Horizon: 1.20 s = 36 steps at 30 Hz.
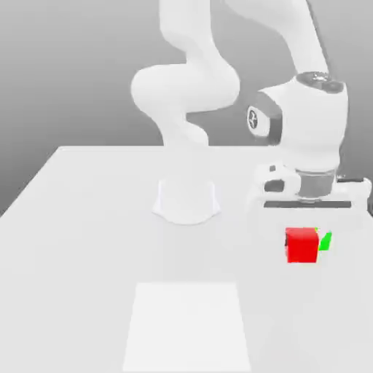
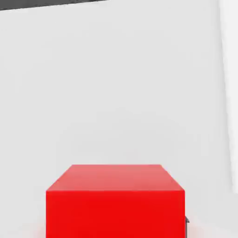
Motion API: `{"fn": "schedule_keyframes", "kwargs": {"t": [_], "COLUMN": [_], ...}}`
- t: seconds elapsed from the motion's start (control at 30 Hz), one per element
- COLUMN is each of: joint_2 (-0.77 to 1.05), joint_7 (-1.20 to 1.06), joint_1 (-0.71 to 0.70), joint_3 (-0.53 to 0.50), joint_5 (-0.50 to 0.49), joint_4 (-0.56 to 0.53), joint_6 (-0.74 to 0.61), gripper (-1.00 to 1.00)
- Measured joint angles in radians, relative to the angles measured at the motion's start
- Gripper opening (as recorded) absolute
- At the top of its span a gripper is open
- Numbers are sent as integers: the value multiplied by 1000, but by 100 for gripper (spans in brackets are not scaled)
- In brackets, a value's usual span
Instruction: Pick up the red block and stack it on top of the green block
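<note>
The red block (image 1: 301, 245) is seen in the exterior view at that view's right, directly below the robot's hand, and it appears raised off the white table (image 1: 87, 240), though its height above the surface cannot be judged with certainty. In the hand view the red block (image 2: 115, 200) is seen close up, its top face and one side face plain and smooth, with the pale table surface behind it. The green block (image 1: 325, 240) is seen just beside the red block, toward the exterior view's right and partly hidden behind it; whether the two cubes touch cannot be told.

The fingers (image 1: 306, 218) are closed to the block's width and are clamped on the red block, which is held squarely, its faces level. The hand points straight down, and the white arm (image 1: 191, 87) is bent above and behind it.

Further out, a round white base (image 1: 186, 202) is seen near the middle of the table, and a slightly brighter rectangular patch (image 1: 188, 328) is marked on the table surface nearer the camera, well apart from both blocks.
</note>
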Motion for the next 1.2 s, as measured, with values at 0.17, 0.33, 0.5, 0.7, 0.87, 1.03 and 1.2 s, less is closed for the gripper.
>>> {"fn": "schedule_keyframes", "kwargs": {"t": [0.17, 0.33, 0.5, 0.7, 0.87, 1.03, 1.2], "joint_2": [-87, -92, -47, 15, 70, 127, 184], "joint_7": [-23, -12, 21, 70, 122, 186, 255], "joint_1": [193, 251, 223, 185, 156, 131, 128], "joint_3": [127, 188, 208, 228, 237, 235, 212], "joint_5": [69, 65, 16, -58, -133, -223, -319], "joint_4": [-63, -88, -87, -86, -86, -85, -83], "joint_6": [-23, 0, 48, 107, 154, 199, 242], "gripper": [-100, -100, -100, -100, -100, -100, -100]}}
